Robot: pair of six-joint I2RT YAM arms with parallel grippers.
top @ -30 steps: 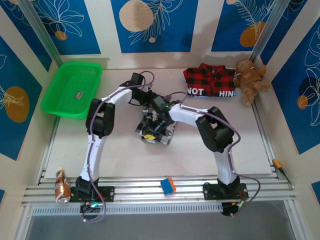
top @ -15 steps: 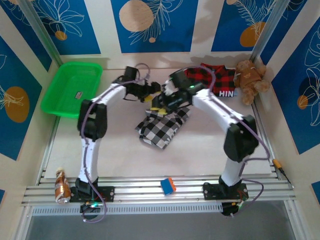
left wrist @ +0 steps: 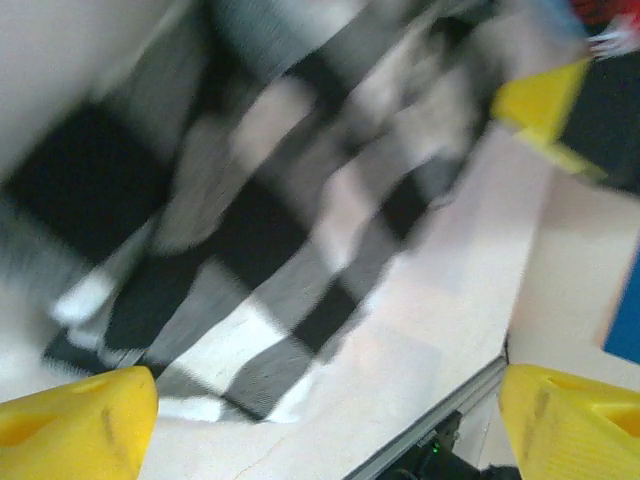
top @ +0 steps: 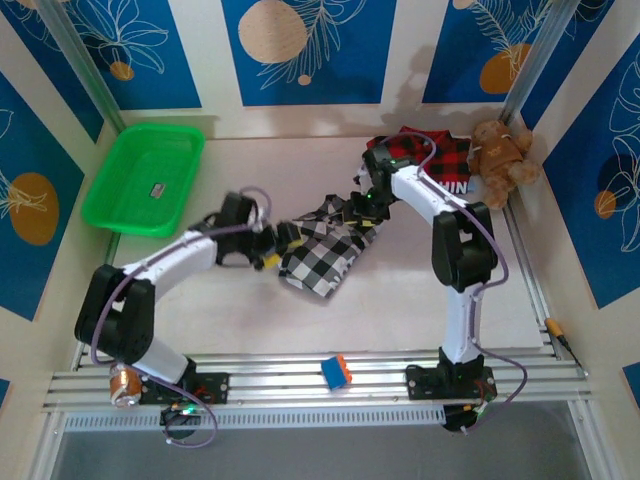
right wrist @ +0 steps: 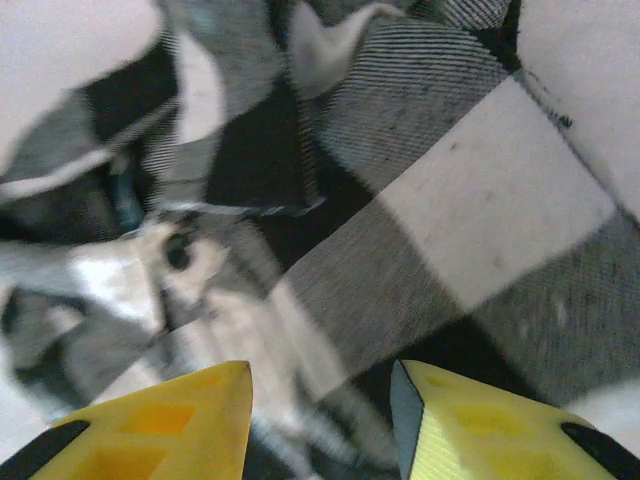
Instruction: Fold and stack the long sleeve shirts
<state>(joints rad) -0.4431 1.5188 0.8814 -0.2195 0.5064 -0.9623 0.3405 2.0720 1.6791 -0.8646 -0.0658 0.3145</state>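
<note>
Blue panels all round here: the back wall [top: 310, 50] carries white leaf drawings and tan discs between cream stripes, same on the left wall [top: 30, 200] and right wall [top: 600, 180]. Metal posts [top: 86, 70] stand in the corners. Pale beige table [top: 250, 320] below, aluminium rails [top: 300, 385] along its near edge.

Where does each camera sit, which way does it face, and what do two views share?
Top external: above and behind the bases, looking down on the table; left arm and right arm show.
Left wrist: on the left arm, facing the checked shirt; left gripper open at the bottom.
Right wrist: close above that shirt; right gripper at the bottom.
Shared: the checked shirt.
</note>
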